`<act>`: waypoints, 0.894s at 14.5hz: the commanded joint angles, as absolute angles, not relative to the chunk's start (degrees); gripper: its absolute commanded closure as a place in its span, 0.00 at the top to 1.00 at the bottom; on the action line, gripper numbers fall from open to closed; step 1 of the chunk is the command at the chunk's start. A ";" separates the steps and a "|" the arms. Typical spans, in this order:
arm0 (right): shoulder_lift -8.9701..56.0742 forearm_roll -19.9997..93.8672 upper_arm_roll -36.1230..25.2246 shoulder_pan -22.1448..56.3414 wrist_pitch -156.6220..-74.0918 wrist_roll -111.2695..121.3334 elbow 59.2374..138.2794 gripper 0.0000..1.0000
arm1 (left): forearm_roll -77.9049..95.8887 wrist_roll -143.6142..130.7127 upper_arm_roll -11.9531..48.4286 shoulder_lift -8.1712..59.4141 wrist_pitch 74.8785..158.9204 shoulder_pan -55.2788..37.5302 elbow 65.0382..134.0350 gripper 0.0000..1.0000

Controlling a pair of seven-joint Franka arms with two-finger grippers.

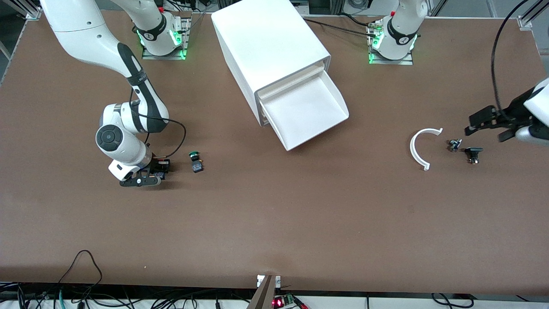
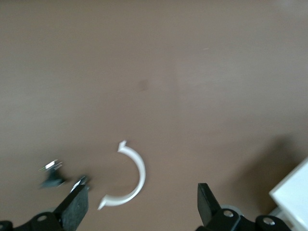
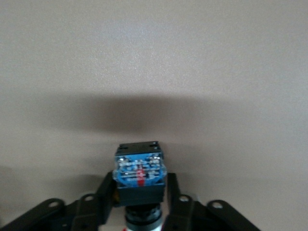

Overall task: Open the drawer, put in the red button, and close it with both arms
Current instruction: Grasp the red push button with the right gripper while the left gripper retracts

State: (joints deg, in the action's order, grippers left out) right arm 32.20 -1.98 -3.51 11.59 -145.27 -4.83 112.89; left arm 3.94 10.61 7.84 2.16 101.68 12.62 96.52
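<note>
My right gripper (image 1: 151, 174) is down at the table toward the right arm's end, its fingers (image 3: 107, 192) pressed against both sides of the red button (image 3: 139, 174). The button lies on its side; its black body and bluish base show in the right wrist view, and the cap is mostly hidden. The drawer (image 1: 305, 112) of the white cabinet (image 1: 266, 47) stands pulled out, with nothing in it. My left gripper (image 1: 484, 122) hangs open over the table toward the left arm's end, its wide-apart fingers (image 2: 74, 208) holding nothing.
A green-capped button (image 1: 196, 162) lies beside the right gripper, toward the table's middle. A white C-shaped ring (image 1: 417, 148) and two small black parts (image 1: 454, 144) (image 1: 473, 153) lie under and beside the left gripper. The ring (image 2: 134, 174) also shows in the left wrist view.
</note>
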 commanded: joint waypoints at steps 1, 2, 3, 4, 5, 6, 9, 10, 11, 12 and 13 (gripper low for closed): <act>32.52 -1.32 -3.08 11.43 -145.37 -4.39 111.80 0.42 | -2.97 4.15 8.35 2.29 96.87 11.87 92.91 1.00; 32.52 -1.32 -2.90 11.43 -145.37 -4.39 111.71 0.40 | -3.34 2.39 8.18 2.29 95.81 11.87 92.47 1.00; 32.43 -1.23 -2.55 11.43 -145.37 -4.39 111.45 0.39 | -3.43 1.07 7.83 2.29 95.02 11.87 92.11 1.00; 32.00 -1.23 -2.29 11.43 -145.11 -4.39 111.01 0.38 | -3.43 0.71 7.74 2.29 94.66 11.87 91.94 1.00; 31.47 -1.23 -2.29 11.43 -144.06 -4.22 110.22 0.37 | -3.43 0.70 7.73 2.29 94.48 11.87 91.93 1.00; 30.59 -1.32 -2.20 11.51 -142.75 -4.04 109.43 0.37 | -3.43 0.70 7.65 2.29 94.48 11.87 91.93 1.00; 27.52 -1.32 -0.97 11.43 -136.87 -3.96 105.49 0.37 | -3.43 0.70 7.65 2.37 94.48 11.87 91.93 1.00; 26.64 -1.32 -0.36 11.43 -133.71 -3.96 103.29 0.37 | -3.43 0.70 7.65 2.29 94.48 11.87 91.85 1.00; 25.85 -1.32 0.61 11.43 -130.81 -3.87 100.75 0.37 | -3.43 0.70 7.65 2.29 94.48 11.87 91.93 1.00; 25.23 -1.41 2.27 11.34 -127.82 -3.43 97.68 0.37 | -3.43 0.70 7.65 2.37 94.48 11.87 91.93 1.00; 25.14 -1.32 4.37 11.42 -125.18 -3.17 93.73 0.37 | -3.43 0.70 7.65 2.37 94.48 11.87 91.85 1.00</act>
State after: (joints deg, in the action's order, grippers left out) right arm 26.14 -1.98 0.90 11.68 -131.03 -4.24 100.04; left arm -1.94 1.41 7.83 1.74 95.93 12.32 93.55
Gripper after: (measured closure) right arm 0.581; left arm 0.000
